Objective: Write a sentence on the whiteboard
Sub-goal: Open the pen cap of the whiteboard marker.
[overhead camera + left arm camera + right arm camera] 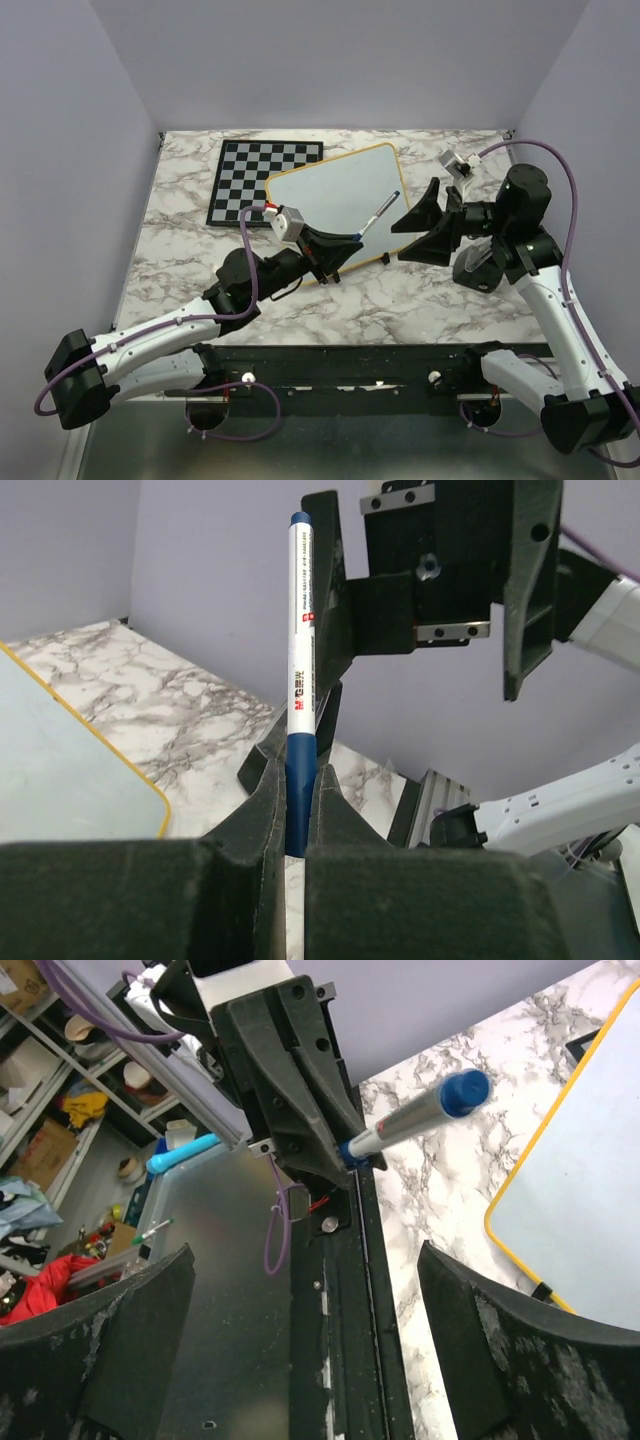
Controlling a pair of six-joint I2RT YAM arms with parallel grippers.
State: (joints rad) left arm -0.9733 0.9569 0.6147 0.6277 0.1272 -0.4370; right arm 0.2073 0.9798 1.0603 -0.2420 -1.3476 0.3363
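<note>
Your left claw (345, 245) was clenched on a marker (378, 215). The marker stuck out over the near right part of the whiteboard (320, 200). From above you could not tell if it touched the board. The whiteboard lay tilted on the marble table (420, 300), and its left corner lay over the edge of a chessboard (250, 180). Your right claw (405, 240) was spread wide just right of the marker and gripped nothing.

The left wrist view showed what the top view hid. The two fingers (250, 820) pinched the marker's dark blue end, the white barrel stood straight up, and the right claw was behind it. The right wrist view showed the marker's round blue end facing the camera, above that claw's own far-apart fingers. It also showed shelves (60, 1110) full of clutter past the table.
</note>
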